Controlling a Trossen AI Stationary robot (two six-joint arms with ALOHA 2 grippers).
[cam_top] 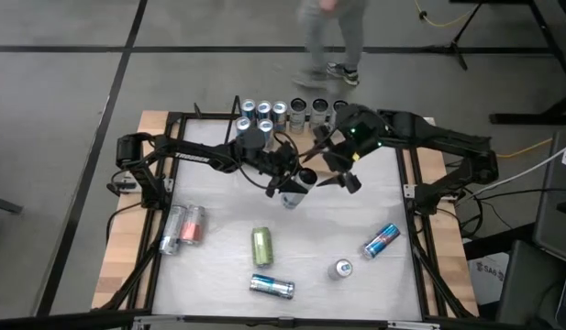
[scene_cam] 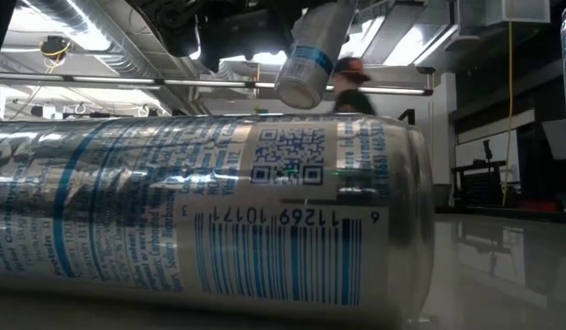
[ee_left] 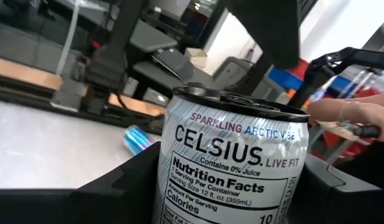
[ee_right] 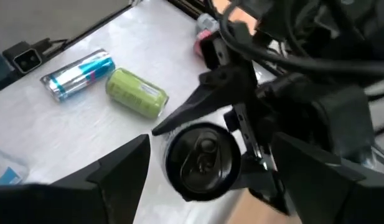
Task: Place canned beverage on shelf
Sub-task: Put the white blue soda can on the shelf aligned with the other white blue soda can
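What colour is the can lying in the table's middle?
Green; the can shows best in the high view.

Both arms reach inward and meet over the table's middle rear. Left gripper (cam_top: 292, 188) is clamped on a white can (cam_top: 295, 193), holding it tilted in the air, fingers on either side of its body. Right gripper (cam_top: 336, 170) sits just beside it, fingers spread apart around the can's top, not closed.

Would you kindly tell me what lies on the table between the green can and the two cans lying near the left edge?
Nothing: in the high view, the white tabletop between the green can and the two cans is bare.
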